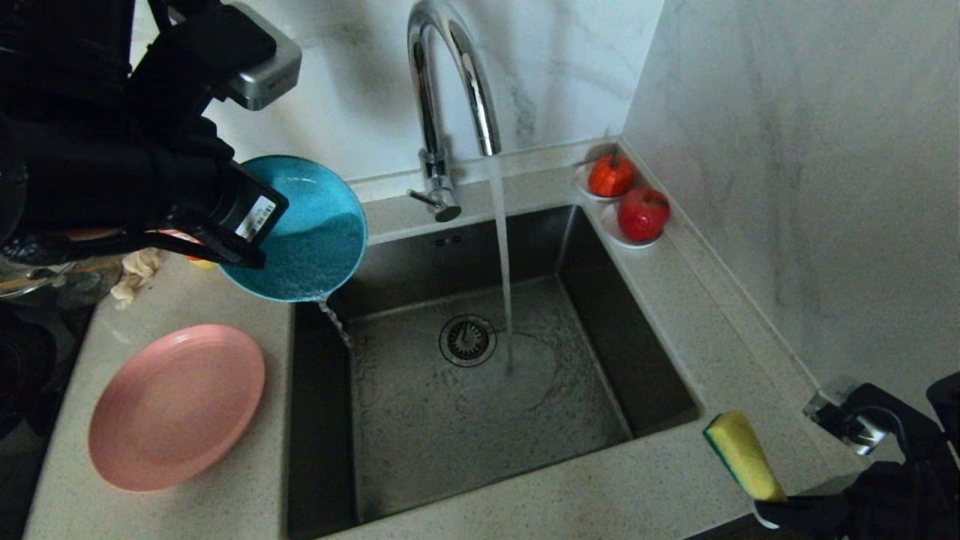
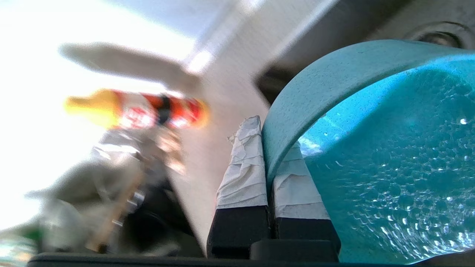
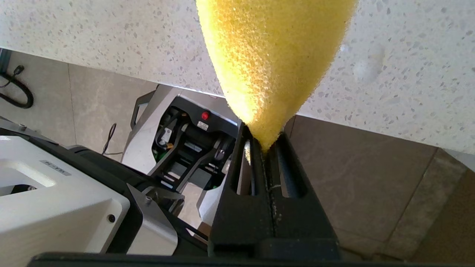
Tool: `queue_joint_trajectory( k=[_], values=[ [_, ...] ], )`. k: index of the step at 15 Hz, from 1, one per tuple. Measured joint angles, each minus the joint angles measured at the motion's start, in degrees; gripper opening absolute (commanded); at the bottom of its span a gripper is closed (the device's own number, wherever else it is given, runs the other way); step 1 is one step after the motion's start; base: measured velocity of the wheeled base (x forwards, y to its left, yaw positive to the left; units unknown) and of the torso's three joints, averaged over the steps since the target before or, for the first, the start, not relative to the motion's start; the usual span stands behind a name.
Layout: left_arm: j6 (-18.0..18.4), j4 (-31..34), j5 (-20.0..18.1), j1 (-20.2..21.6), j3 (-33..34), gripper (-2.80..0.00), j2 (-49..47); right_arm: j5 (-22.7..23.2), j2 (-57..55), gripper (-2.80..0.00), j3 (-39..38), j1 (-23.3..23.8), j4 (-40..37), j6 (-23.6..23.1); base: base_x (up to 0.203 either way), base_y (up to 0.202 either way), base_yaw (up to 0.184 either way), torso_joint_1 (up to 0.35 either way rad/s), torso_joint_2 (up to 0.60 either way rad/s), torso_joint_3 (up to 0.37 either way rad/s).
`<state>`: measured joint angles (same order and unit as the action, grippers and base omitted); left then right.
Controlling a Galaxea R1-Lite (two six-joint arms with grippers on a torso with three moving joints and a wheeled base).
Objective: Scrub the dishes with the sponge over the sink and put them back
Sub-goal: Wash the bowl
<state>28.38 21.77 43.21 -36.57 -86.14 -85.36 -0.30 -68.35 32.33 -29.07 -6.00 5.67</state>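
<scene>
My left gripper [image 1: 251, 221] is shut on the rim of the teal-blue bowl [image 1: 315, 232], one taped finger [image 2: 243, 167] outside the wall and one inside. The bowl [image 2: 371, 148] is tilted above the sink's [image 1: 420, 442] left edge, and a thin trickle of water runs from its lower lip into the basin. The pink plate [image 1: 176, 405] lies flat on the counter left of the sink. At the lower right, my right gripper [image 1: 765, 506] [image 3: 263, 142] is shut on one end of the sponge [image 1: 742, 454], yellow face up, over the counter's front edge. The sponge [image 3: 274, 55] stands out beyond the fingers.
The chrome tap [image 1: 450, 82] runs a stream of water down beside the drain strainer [image 1: 467, 339]. Two red fruits [image 1: 643, 214] sit on small white saucers in the back right corner by the wall. A beige cloth [image 1: 135, 274] and a red-and-yellow bottle [image 2: 137, 109] lie left of the bowl.
</scene>
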Motion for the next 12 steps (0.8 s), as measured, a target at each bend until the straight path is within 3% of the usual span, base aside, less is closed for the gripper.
queue_joint_trajectory(
  k=[3, 9, 12],
  values=[
    [5.5, -3.5, 2.3, -0.8, -0.5, -2.8, 0.1, 0.0, 0.5, -2.8, 0.0, 0.0, 0.0, 0.0, 0.0, 0.0, 0.0, 0.0, 0.0, 0.0],
    [9.9, -3.7, 8.9, -5.4, 0.3, -2.8, 0.4, 0.9, 0.8, -2.8, -0.2, 0.2, 0.0, 0.0, 0.0, 0.0, 0.0, 0.0, 0.0, 0.0],
    [11.2, -3.8, 13.3, -5.8, 1.0, -2.8, -0.6, 1.8, 0.6, -2.8, -1.8, 1.0, 4.0, 0.0, 0.0, 0.0, 0.0, 0.0, 0.0, 0.0]
  ],
)
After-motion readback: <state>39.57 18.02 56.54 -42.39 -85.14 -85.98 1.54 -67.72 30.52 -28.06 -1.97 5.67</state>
